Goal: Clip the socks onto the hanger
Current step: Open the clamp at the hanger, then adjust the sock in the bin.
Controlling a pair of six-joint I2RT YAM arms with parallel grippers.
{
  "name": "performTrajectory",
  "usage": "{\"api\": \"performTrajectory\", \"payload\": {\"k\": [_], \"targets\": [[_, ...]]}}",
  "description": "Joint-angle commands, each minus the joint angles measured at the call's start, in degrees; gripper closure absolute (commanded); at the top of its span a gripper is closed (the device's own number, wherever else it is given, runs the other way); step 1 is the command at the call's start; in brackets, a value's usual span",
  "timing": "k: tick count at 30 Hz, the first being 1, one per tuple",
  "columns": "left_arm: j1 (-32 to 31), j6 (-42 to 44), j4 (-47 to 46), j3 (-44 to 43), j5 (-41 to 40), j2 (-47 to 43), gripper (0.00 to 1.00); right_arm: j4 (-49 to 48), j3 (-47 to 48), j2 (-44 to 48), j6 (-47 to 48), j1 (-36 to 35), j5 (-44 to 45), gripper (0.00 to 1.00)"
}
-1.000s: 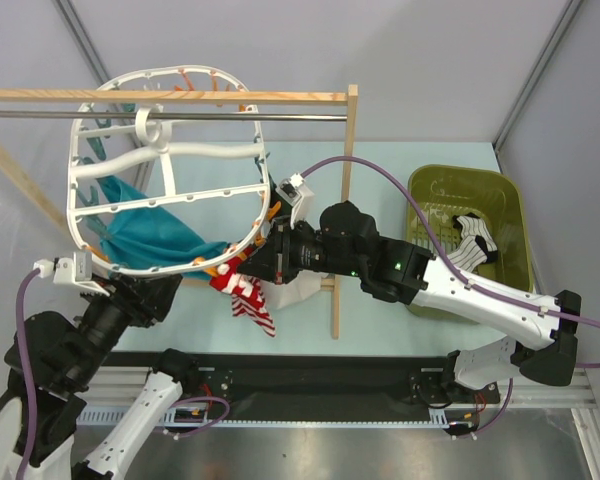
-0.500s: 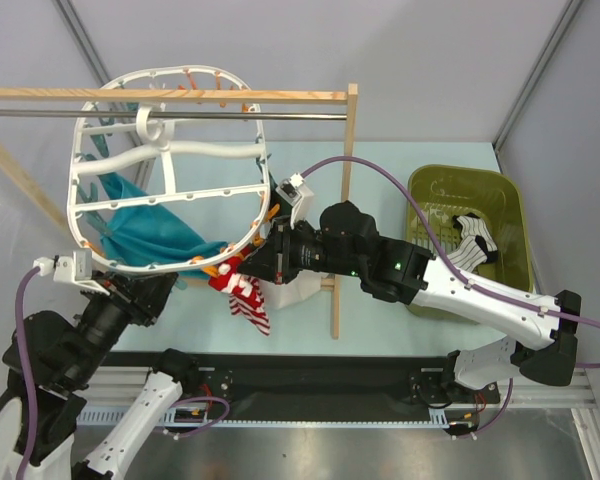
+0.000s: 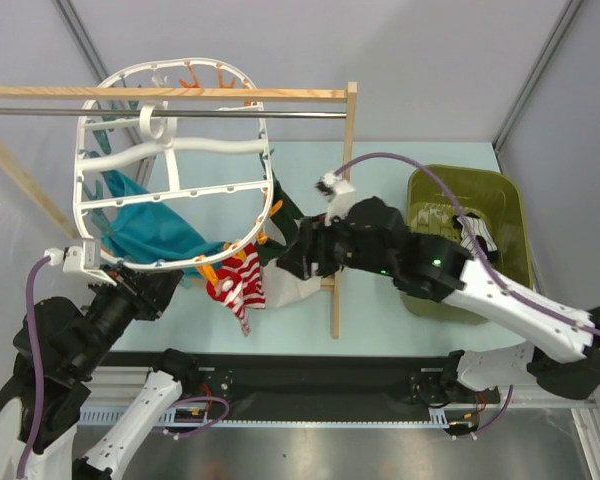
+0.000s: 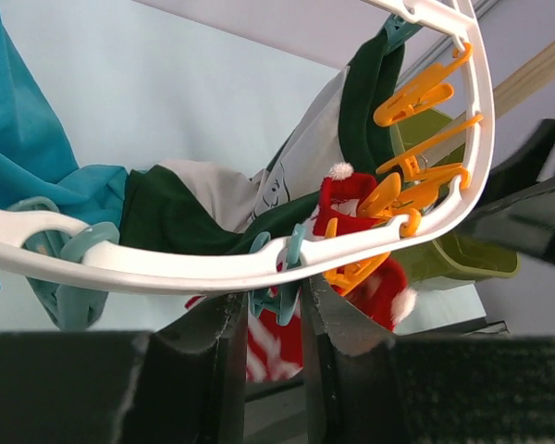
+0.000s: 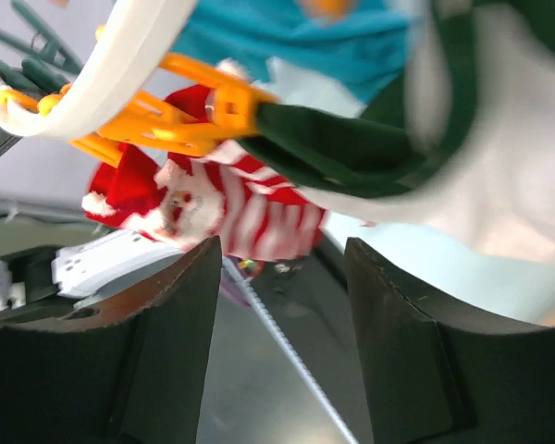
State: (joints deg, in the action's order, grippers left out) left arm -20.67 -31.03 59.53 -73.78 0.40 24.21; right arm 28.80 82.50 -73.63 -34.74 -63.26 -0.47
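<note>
The hanger (image 3: 79,180) fills the upper left of the top view, hooked on the rod with its oval tilted. The olive bin (image 3: 430,185) sits at the right edge, and a black-toed sock (image 3: 475,235) lies in it.

At the lower right curve of the hanger's rim, a red-and-white sock (image 3: 238,285) hangs from the orange clips (image 5: 166,125). Its long axis runs straight down in the frame.

The right gripper (image 3: 288,264) is just right of that sock. In its wrist view its jaws stand wide apart with nothing between them, and the sock (image 5: 250,217) is ahead and above.

The left gripper (image 3: 140,288) is at the lower left of the rim. Its jaws are drawn close under the white bar, apparently clamped on the hanger at a teal clip (image 4: 279,289).

The hung sock looks done. The next sock lies to the right, behind the right claw, and the right arm is much the nearer one.
</note>
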Motion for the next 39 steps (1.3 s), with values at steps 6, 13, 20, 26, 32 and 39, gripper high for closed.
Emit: {"api": "performTrajectory", "payload": {"k": [6,13,20,26,32,39], "targets": [[-0.25,-1.14,-0.73,-1.72,1.35,0.75,1.0,16.9,-0.05,15.44,10.11,24.34,17.43,0.47],[-0.25,-1.14,-0.9,-1.54,2.32,0.93,1.0,8.24,-8.04,11.15,15.06,56.61,7.89,0.48],[-0.25,-1.67,-1.17,-1.55,3.98,0.67,1.0,-3.2,-11.4,-8.52,10.93,71.51,4.96,0.39],[-0.25,-2.11,-1.78,-0.49,4.78,0.4,1.0,-1.91,-2.54,-29.08,9.26,73.11,7.59,0.33],[-0.25,-1.58,-2.48,-0.49,5.66,1.19,1.0,-2.69,0.29,-37.46,8.02,73.02,9.43,0.33],[-0.25,-1.93,-3.36,0.21,6.27,1.55,1.0,-3.66,-1.29,-35.9,8.99,71.44,13.29,0.96]]}}
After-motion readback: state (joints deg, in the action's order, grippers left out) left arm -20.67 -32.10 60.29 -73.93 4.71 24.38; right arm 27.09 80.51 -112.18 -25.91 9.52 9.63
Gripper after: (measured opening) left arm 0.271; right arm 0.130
